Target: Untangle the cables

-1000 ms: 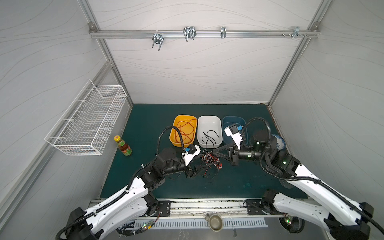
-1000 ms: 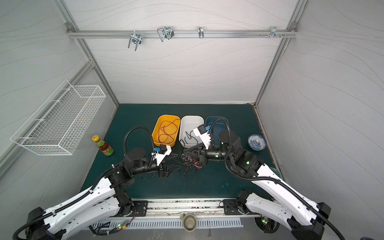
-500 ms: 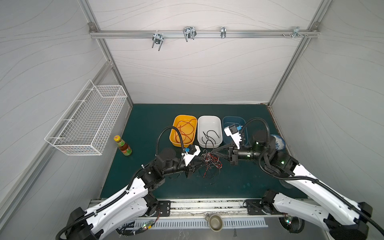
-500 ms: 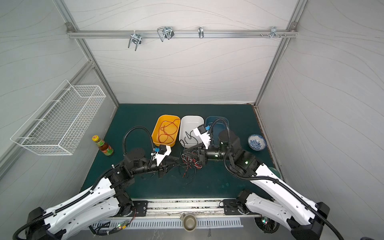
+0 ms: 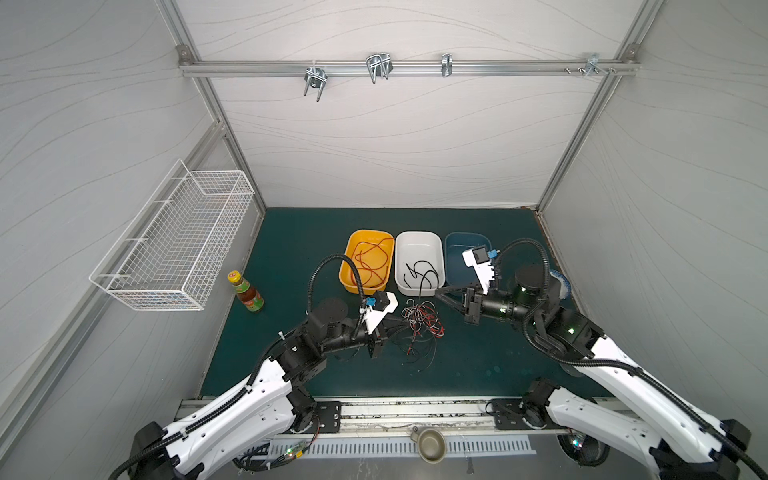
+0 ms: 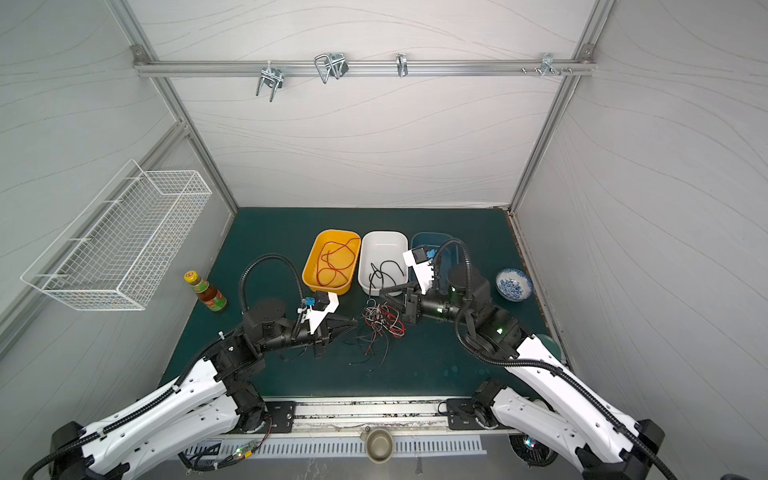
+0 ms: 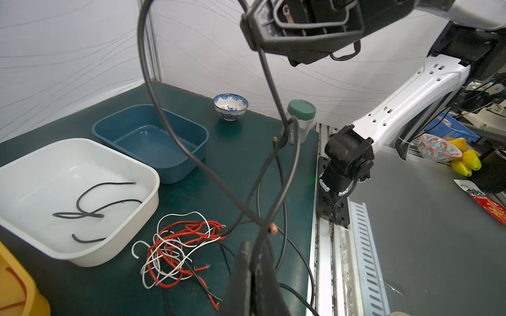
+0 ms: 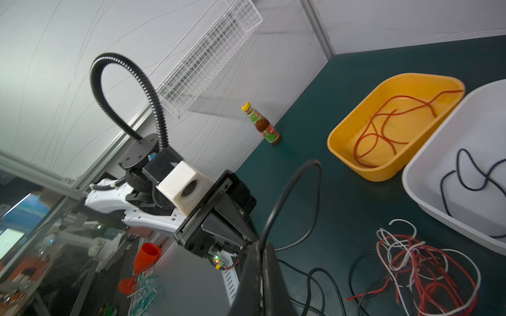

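- The right gripper (image 8: 260, 249), at the bottom centre of the right wrist view, was clamped shut on a black cable (image 8: 310, 162) that arched up out of its jaws.
- The left gripper (image 7: 254, 260), at the bottom centre of the left wrist view, was also pinched shut on a black strand. Whether it was the same cable could not be told for certain.
- With the two grips set apart, the hold seemed meant to stretch that strand and draw it clear of the knot.
- The tangle (image 5: 419, 320) of red, white and black cables lay on the green mat (image 5: 291, 249). It sat between the grippers at the centre of both top views.
- Just above the tangle stood three tubs:
  - the yellow tub (image 5: 371, 232) held a red cable (image 5: 374, 255);
  - the white tub (image 5: 417, 234) held black cables (image 5: 422, 270);
  - the blue tub (image 5: 457, 235) showed none.
- They probably stood that close so each freed cable could be dropped in by colour.
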Motion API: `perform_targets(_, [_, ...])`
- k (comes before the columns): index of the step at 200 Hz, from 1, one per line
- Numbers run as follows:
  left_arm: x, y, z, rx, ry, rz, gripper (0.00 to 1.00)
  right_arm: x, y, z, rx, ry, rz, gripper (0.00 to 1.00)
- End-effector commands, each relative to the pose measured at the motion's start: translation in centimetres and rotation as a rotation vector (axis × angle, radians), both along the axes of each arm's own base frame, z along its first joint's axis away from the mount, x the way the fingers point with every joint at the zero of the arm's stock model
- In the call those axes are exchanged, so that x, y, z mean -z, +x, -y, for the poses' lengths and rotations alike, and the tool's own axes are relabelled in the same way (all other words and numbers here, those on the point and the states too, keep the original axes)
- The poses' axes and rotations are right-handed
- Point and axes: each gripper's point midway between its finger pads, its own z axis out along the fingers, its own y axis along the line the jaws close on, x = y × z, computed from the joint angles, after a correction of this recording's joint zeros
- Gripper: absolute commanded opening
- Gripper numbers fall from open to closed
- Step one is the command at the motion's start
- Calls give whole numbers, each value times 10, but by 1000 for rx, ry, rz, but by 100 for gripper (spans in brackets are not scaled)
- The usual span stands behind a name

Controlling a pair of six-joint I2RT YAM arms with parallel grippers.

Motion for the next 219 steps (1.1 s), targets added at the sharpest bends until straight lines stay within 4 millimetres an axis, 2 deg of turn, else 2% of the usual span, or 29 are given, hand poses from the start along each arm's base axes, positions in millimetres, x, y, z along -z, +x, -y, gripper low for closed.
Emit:
perform_targets(1, [-16,2,-5,-32,-25,47,0,5,24,25,190,-14,-12,0])
perform_targets(53, [-25,11,-20,-141,-39,73,0,49,55,94,545,-45,-145,0])
perform_targets(77, [-32,22,-30,-233,-47,98,0,70,58,131,708,-78,-198,0])
perform_targets(107, [-43,30,-44,-324,-70,125,0,94,55,165,832,-116,-261,0])
perform_targets(144, [-53,37,-58,-410,-94,158,0,117,52,176,845,-125,-342,0])
perform_targets(178, [-65,48,-80,-546,-114,191,0,141,49,182,859,-141,-405,0])
perform_targets(219, [-84,47,-106,-660,-203,246,0,172,47,184,865,-161,-480,0])
